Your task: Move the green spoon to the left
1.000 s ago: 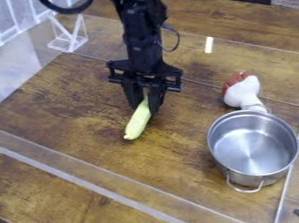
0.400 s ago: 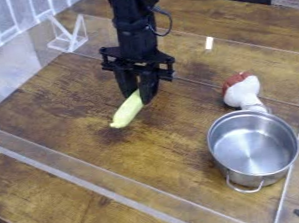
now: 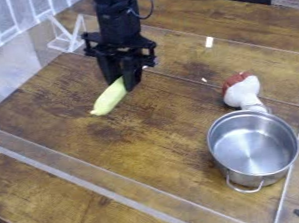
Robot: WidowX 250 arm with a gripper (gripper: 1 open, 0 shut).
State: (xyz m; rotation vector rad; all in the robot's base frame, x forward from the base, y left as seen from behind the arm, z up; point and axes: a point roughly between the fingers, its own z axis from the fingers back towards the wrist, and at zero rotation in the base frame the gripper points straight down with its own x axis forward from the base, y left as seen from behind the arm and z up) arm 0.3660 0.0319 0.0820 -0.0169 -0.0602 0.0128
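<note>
The black gripper (image 3: 122, 81) points straight down over the back left part of the wooden table (image 3: 66, 188), its fingers clamped on the upper end of the green spoon (image 3: 108, 96). The spoon hangs tilted, its pale handle slanting down toward the left edge, clear of the wood. The red-and-white mushroom toy (image 3: 243, 90) lies near the right edge, with the steel pot (image 3: 252, 146) just in front of it.
</note>
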